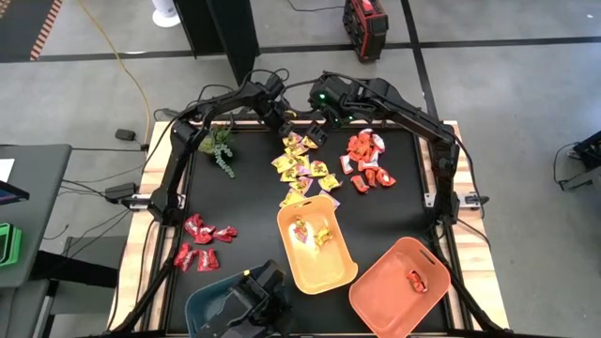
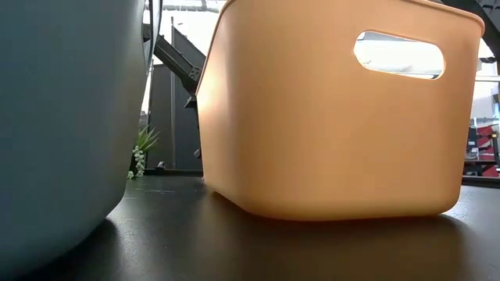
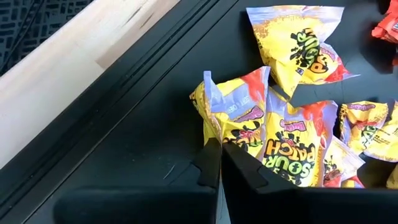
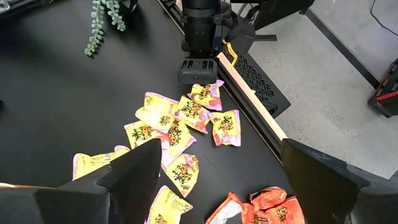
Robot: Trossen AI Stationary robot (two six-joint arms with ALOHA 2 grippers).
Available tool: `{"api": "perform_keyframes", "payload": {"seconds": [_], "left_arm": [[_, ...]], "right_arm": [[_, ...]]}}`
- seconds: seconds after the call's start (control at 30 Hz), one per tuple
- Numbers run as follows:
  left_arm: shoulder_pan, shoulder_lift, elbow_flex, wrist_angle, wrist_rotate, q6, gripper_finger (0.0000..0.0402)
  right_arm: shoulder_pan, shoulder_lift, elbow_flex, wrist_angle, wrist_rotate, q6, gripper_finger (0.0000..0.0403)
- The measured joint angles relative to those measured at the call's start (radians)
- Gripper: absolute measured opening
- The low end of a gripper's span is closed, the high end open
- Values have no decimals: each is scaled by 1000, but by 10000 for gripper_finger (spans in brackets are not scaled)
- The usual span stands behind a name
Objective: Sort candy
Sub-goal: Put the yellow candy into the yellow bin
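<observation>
So the work surface is a matte black table top with a pale wooden edge, sitting on a grey concrete floor with a yellow cable running across it and a red-and-black box at the far side.

The candy comes in three lots. The yellow packets with pink marks are shiny crinkly wrappers scattered loosely in the far middle of the table, a few overlapping. The orange-red packets with white are bunched just right of them, and the deep red packets lie on the near left, well apart from the rest. A couple of yellow ones already lie in the pale orange plastic bin near the middle, and one reddish piece sits in the darker orange bin on the near right. A blue-grey bin is at the near left edge, and a small green plant sprig lies at the far left.

The left gripper is down at the far edge of the yellow pile, fingers pinched together on a corner of a yellow packet. The right gripper hangs above the same pile with its fingers spread wide apart — nothing in it.
</observation>
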Motion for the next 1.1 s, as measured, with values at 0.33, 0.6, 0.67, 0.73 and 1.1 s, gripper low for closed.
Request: {"api": "perform_keyframes", "payload": {"seconds": [0.33, 0.6, 0.67, 0.73, 1.1], "left_arm": [[0, -16, 0, -31, -2, 58, 1], [5, -103, 1, -37, -3, 98, 0], [6, -142, 2, -51, -3, 116, 0], [6, -184, 2, -81, -3, 144, 0], [-172, -470, -3, -240, -3, 370, 0]], "right_arm": [[0, 0, 0, 0, 0, 0, 345], [0, 0, 0, 0, 0, -1, 345], [0, 0, 0, 0, 0, -3, 345], [0, 0, 0, 0, 0, -6, 345], [8, -52, -1, 24, 1, -53, 345]]}}
